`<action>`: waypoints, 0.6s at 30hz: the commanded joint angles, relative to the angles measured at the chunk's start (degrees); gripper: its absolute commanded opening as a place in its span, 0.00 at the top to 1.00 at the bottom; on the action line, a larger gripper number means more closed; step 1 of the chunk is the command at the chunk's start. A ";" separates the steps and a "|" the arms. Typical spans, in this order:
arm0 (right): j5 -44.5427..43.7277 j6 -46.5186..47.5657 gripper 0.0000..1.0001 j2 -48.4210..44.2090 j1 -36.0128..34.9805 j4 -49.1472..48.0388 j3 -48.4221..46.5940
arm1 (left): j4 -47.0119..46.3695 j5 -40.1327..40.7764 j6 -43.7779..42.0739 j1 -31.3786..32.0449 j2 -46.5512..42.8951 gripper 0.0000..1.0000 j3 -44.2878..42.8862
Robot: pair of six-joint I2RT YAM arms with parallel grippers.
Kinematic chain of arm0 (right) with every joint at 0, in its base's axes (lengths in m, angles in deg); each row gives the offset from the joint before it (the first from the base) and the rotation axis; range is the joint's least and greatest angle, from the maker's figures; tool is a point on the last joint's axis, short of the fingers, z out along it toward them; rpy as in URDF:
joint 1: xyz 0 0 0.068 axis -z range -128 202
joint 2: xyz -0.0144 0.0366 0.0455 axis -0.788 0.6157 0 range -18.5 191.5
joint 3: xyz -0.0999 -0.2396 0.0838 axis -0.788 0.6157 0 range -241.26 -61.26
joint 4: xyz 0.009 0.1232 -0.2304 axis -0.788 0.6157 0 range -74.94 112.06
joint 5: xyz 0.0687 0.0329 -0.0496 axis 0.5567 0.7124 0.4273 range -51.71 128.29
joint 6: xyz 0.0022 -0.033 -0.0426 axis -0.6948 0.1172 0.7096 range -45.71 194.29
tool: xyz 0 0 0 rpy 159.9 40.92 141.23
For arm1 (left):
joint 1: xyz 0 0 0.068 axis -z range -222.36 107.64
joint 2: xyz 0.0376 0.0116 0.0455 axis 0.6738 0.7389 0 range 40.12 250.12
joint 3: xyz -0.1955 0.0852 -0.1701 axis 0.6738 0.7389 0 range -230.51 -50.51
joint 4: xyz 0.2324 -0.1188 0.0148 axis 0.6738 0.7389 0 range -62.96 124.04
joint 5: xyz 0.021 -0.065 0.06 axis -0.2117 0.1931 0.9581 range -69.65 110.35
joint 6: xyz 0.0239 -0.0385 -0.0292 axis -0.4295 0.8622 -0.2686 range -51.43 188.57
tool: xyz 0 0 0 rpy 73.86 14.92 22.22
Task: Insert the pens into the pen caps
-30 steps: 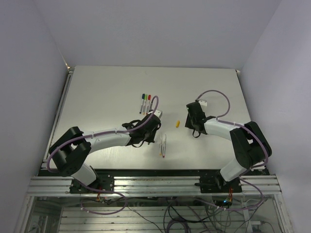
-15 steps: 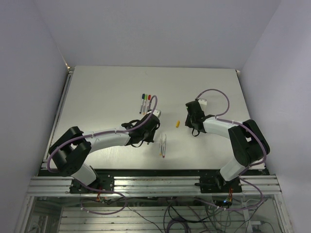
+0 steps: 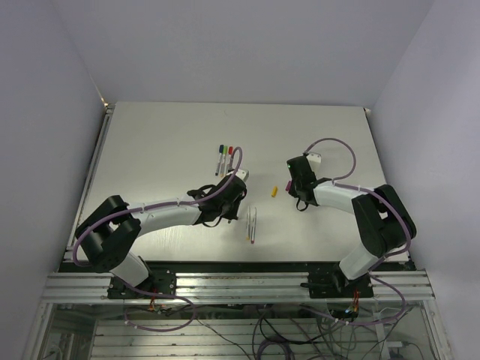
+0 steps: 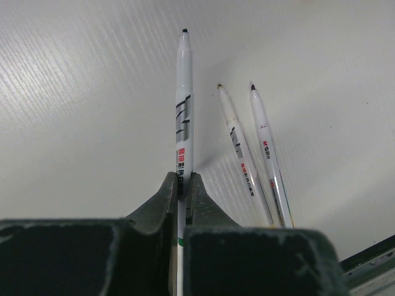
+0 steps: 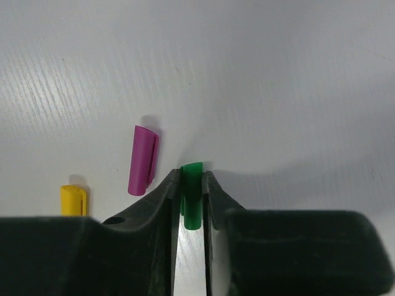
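Pen (image 4: 184,111) juts tip-first, straight out of my left gripper (image 4: 182,180), pinched at the barrel.
My right gripper (image 5: 191,176), opposite, nips the green cap (image 5: 192,196) lengthwise between its fingers.

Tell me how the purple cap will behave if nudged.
The purple cap lies on its side and looks like tiny plastic, so it would probably skid easily on the smooth table. Its rounded body may roll, though the clip ridge along one side would likely stop it soon.

White pen (image 4: 184,123) held; two pens (image 4: 237,139) flat beside it; green cap (image 5: 192,200) held; purple cap (image 5: 142,159), yellow cap (image 5: 73,200) loose
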State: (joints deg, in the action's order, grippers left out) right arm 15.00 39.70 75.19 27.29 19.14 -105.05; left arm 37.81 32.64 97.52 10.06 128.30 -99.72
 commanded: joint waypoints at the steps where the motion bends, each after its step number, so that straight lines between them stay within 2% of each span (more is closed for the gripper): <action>1: 3.72 -2.30 0.90 1.90 0.28 4.62 4.07 | -1.18 -1.12 0.17 -0.35 -0.13 0.93 -0.41; 3: 4.51 -2.41 1.00 1.60 0.34 4.18 4.76 | -1.03 -1.23 0.12 -0.36 -0.02 0.93 -0.56; 11: 4.91 -1.27 1.00 -3.51 0.35 2.84 5.54 | -1.54 -2.31 -1.12 -0.36 -0.16 0.93 -0.83; 18: 3.75 -0.82 1.00 -15.68 0.32 2.93 6.15 | -3.33 -3.45 -2.45 -0.37 -1.65 0.93 -1.48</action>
State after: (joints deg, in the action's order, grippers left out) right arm 18.96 38.36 66.64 27.57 20.32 -99.37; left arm 37.15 31.18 96.38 10.00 128.30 -99.72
